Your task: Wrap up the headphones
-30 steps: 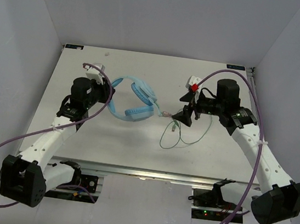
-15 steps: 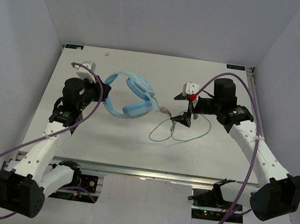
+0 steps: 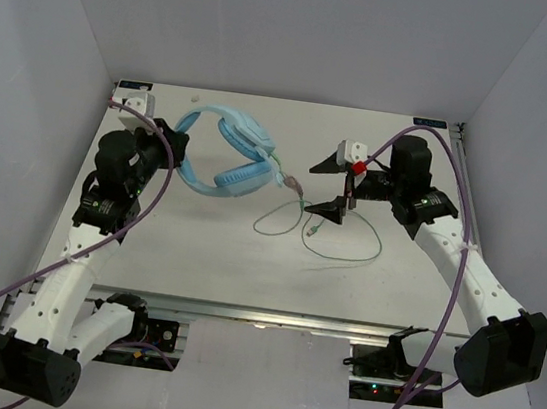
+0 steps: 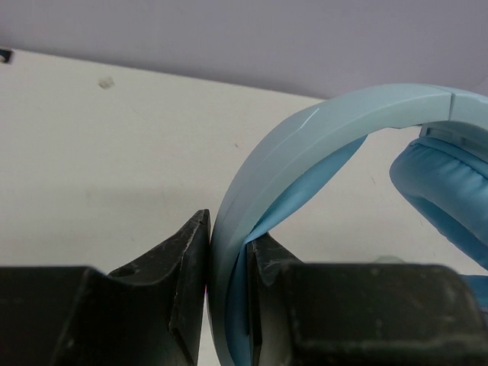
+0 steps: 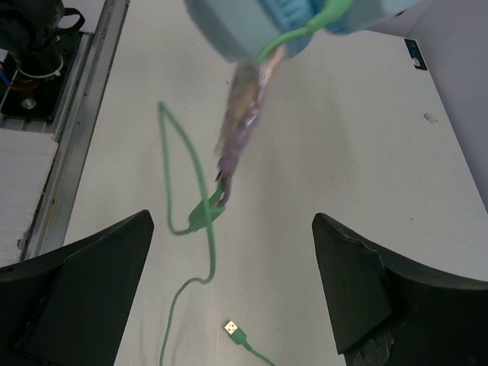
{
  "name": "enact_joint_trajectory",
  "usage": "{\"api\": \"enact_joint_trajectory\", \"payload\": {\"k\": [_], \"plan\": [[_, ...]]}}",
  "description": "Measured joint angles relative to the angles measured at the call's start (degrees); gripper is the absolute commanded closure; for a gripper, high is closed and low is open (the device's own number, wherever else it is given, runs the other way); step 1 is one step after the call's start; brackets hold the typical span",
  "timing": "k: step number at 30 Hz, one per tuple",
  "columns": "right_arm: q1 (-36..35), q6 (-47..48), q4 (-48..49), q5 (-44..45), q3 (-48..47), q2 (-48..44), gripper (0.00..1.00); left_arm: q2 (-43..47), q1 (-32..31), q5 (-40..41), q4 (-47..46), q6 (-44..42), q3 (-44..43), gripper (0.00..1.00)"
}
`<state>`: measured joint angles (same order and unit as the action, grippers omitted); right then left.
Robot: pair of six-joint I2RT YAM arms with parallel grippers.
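Note:
The light blue headphones (image 3: 232,155) hang tilted in my left gripper (image 3: 173,141), which is shut on the headband (image 4: 320,126). One earcup (image 4: 446,175) shows at the right of the left wrist view. The pale-green cord (image 3: 281,221) runs from an earcup and lies in loose loops on the table. Its plug (image 3: 308,231) lies on the table. My right gripper (image 3: 324,186) is wide open and empty, just right of the headphones and above the cord. In the right wrist view the cord (image 5: 202,191), a purple tie (image 5: 244,107) and the USB plug (image 5: 238,331) lie between its fingers, untouched.
The white table (image 3: 198,245) has grey walls on three sides and a metal rail along the near edge (image 3: 259,314). Thick purple robot cables (image 3: 462,189) arc over both arms. A small speck (image 4: 105,81) lies on the table at the back left.
My left gripper has carried the headphones left and toward the back, and the cord has trailed after them and spread out. My right gripper has shifted slightly left.

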<state>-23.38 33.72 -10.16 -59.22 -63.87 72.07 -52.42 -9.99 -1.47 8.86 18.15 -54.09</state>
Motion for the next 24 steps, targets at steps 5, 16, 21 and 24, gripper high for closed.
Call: {"api": "enact_joint_trajectory", "payload": {"k": [5, 16, 21, 24], "plan": [[0.3, -1.5, -1.0, -1.4, -4.5, -0.3, 0.09, -3.4, 0.5, 9.9, -0.8, -3.7, -12.1, 1.00], [0.4, -19.6, 13.4, -3.2, -10.5, 2.1, 0.09, -6.9, 0.9, 9.7, -4.6, -1.1, -27.3, 1.00], [0.4, -34.0, 21.6, 3.4, -10.8, 5.0, 0.10, -6.3, 0.9, 6.1, -4.6, 3.9, -27.6, 1.00], [0.5, -40.2, 25.1, 7.9, -10.4, 5.2, 0.10, -6.3, 0.9, 5.1, -4.6, 6.8, -27.6, 1.00]]}}
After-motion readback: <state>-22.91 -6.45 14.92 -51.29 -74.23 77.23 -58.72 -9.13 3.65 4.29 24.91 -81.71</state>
